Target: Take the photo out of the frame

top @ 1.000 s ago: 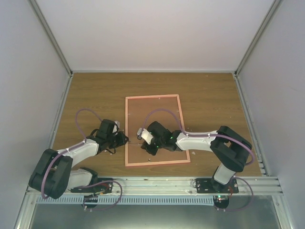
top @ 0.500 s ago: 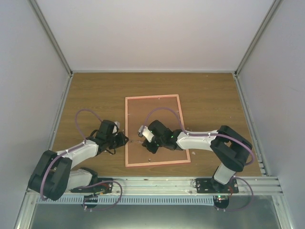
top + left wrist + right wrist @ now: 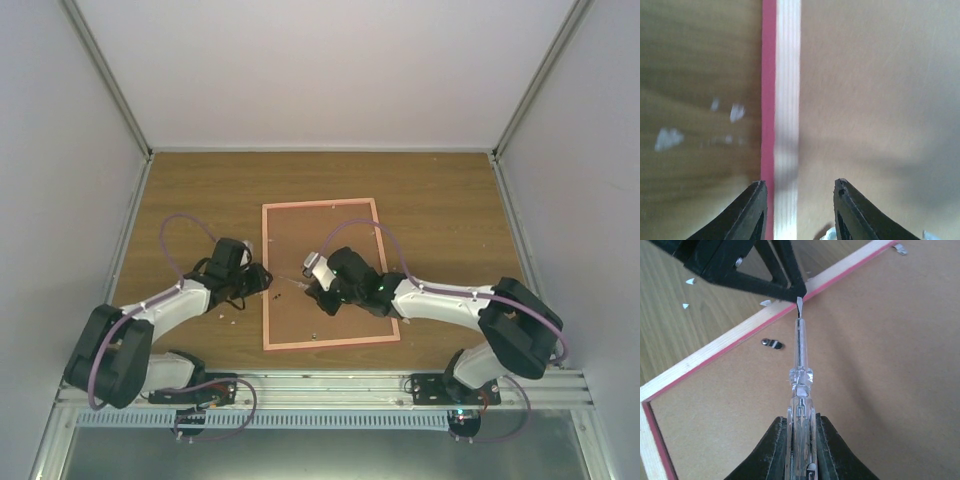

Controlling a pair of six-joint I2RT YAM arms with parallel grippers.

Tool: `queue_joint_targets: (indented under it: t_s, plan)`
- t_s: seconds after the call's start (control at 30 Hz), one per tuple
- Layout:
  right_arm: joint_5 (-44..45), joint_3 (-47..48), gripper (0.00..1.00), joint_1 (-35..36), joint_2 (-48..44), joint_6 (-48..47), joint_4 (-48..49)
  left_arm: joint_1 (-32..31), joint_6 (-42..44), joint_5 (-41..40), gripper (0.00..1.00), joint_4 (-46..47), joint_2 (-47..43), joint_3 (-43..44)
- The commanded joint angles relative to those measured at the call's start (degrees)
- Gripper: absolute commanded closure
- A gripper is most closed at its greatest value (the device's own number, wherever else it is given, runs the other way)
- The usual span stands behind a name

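Note:
The frame (image 3: 267,322) lies face down on the table, showing its thin pink-red rim and its brown board back (image 3: 335,232). The photo is hidden under that back. My left gripper (image 3: 267,280) is at the frame's left edge; in the left wrist view it (image 3: 800,184) stands open, straddling the pink and pale wood rail (image 3: 787,100). My right gripper (image 3: 801,420) is over the back and shut on a clear-handled tool (image 3: 800,357). The tool's flat tip sits at the rail, right by the left gripper's fingertip (image 3: 794,290).
Small metal tabs (image 3: 772,343) lie on the back near the rail, another at the middle of the far rail. White flecks (image 3: 667,137) dot the wooden table (image 3: 200,190) left of the frame. Enclosure walls stand on three sides.
The left gripper's jaws have opened and it has shifted slightly away along the frame's left edge. The right arm has moved up and right, keeping the tool pointed at that edge.

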Motion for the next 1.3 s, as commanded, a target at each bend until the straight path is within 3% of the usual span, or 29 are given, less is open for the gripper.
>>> queue_joint_targets:
  t_s: [0.0,0.27,0.6,1.27]
  plan:
    - [3.0,-2.4,0.99,-1.3,-1.5,1.6,2.8,0.0,3.2,-5.4,0.61,0.4,5.4,5.6]
    - [4.3,-4.3,1.00,-2.8,-2.9,2.1,3.9,-0.1,7.0,-7.6,0.65,-0.8,17.9,14.5]
    - [4.2,-4.8,0.99,-5.0,-3.5,1.1,4.5,-3.5,9.6,-5.9,0.89,-2.0,19.8,15.4]
    - [0.9,5.5,0.99,-9.1,9.6,-1.9,2.6,-9.1,4.7,-2.4,0.90,-3.1,11.9,8.3]
